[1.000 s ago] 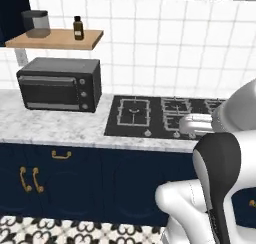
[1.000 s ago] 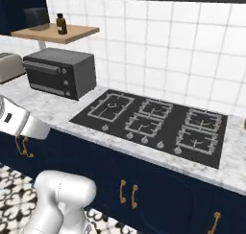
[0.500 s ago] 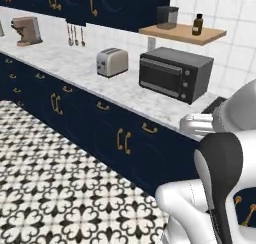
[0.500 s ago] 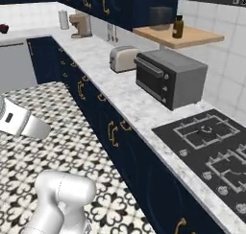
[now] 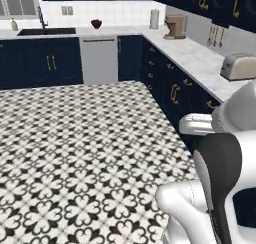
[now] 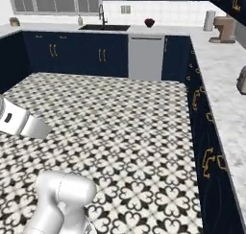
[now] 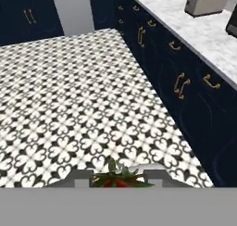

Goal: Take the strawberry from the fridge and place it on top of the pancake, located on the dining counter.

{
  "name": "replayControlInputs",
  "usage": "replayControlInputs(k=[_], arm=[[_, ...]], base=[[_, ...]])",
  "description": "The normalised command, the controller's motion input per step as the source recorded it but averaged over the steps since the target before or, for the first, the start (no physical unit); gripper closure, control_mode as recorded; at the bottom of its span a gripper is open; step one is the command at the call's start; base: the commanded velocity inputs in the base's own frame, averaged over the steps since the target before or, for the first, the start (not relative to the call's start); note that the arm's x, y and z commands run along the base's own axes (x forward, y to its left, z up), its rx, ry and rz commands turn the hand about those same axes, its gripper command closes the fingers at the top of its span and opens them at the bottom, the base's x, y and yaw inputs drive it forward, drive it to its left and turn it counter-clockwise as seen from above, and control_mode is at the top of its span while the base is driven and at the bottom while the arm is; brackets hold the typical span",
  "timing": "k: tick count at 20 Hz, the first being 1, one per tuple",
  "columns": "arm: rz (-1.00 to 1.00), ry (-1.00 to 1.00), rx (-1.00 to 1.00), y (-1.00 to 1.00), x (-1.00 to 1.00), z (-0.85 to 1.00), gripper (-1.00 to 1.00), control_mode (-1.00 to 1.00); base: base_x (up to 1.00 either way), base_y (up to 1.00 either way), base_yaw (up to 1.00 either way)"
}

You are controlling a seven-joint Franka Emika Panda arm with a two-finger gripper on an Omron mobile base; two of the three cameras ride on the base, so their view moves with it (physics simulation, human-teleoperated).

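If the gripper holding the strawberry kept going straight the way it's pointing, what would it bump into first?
Probably the patterned floor. The gripper, shut on the strawberry, looks down and forward over open tiles, with the navy cabinets off to one side. Depth is hard to judge.

The strawberry (image 7: 119, 179), red with green leaves, sits clamped between the jaws. Beyond them spreads black-and-white patterned floor (image 7: 78, 104). To the right run navy cabinets (image 7: 185, 88) with gold handles under a marble countertop (image 7: 194, 33) bearing a toaster (image 7: 207, 1).
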Motion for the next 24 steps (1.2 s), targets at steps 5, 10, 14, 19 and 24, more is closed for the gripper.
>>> replayControlInputs(k=[5,10,14,19,24], arm=[[0.00,0.00,0.00,0.00,0.00,0.00,1.00,1.00],[0.00,0.00,0.00,0.00,0.00,0.00,1.00,1.00],[0.00,0.00,0.00,0.00,0.00,0.00,1.00,1.00],[0.00,0.00,0.00,0.00,0.00,0.00,1.00,1.00],[0.00,0.00,0.00,0.00,0.00,0.00,1.00,1.00]], base=[[0.00,0.28,0.97],[0.53,-0.04,0.90],[1.00,0.00,0.64],[1.00,0.00,0.62],[1.00,0.08,0.52]])
